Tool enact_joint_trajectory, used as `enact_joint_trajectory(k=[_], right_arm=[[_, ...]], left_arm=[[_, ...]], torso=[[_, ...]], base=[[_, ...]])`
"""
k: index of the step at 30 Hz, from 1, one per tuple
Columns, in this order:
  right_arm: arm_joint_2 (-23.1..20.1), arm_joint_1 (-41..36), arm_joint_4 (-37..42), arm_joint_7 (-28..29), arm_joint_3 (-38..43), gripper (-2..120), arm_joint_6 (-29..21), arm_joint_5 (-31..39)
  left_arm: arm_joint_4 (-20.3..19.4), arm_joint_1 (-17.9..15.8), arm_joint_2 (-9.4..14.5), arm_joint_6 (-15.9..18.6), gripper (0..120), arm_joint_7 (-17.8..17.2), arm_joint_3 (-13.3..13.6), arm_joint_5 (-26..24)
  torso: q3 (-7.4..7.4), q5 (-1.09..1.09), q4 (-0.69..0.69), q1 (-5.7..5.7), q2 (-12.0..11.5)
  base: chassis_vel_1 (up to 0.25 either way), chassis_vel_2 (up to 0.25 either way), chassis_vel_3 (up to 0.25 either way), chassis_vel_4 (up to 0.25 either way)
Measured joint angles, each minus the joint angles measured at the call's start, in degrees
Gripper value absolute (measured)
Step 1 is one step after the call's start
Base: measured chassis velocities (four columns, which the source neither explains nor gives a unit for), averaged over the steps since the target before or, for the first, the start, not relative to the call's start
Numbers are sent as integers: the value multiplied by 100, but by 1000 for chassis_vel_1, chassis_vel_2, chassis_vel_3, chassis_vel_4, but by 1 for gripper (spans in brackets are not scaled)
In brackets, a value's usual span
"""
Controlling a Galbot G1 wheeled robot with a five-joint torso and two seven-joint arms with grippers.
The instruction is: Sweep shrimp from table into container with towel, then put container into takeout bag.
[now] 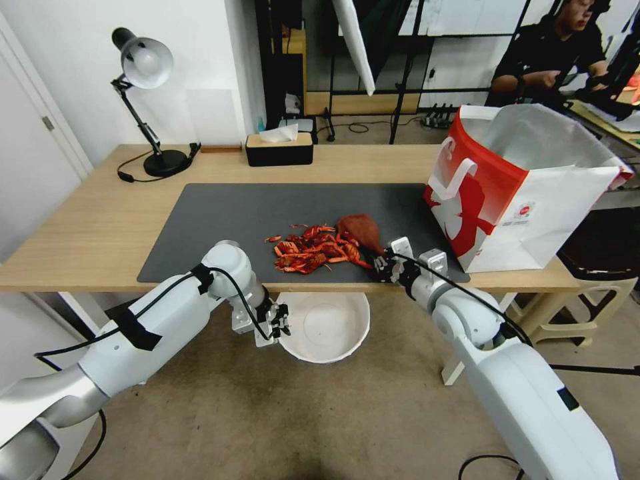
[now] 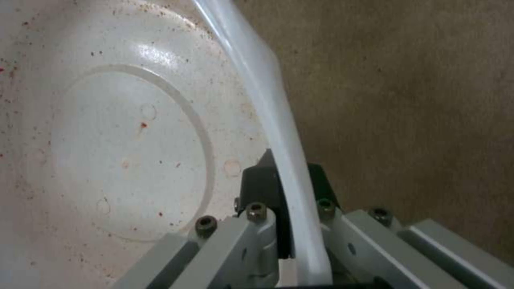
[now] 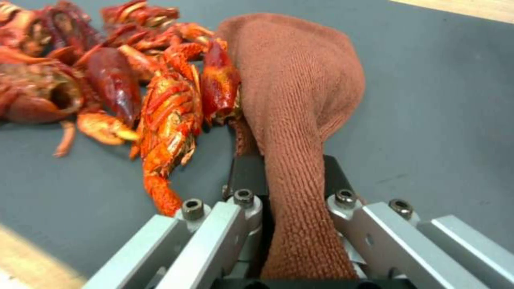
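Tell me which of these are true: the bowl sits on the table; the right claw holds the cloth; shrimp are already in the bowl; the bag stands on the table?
The container sits on the table: false, the left gripper holds it by the rim below the table edge.
The right gripper clamps the towel: true.
The shrimp are in the container: false, they lie piled on the mat.
The takeout bag stands on the table: true.

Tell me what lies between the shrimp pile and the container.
In the head view, bare dark mat and the table edge separate shrimp from the container held below.
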Motion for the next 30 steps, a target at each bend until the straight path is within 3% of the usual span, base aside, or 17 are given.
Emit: enact_joint_trajectory(k=[30], right_arm=[[404,-669,737,642,-318,7,-320,-489]], left_arm=[[50,-72,24,60,0,106,16,-94]], torso=[[0,0,-1,0,0]], base=[[0,0,0,0]])
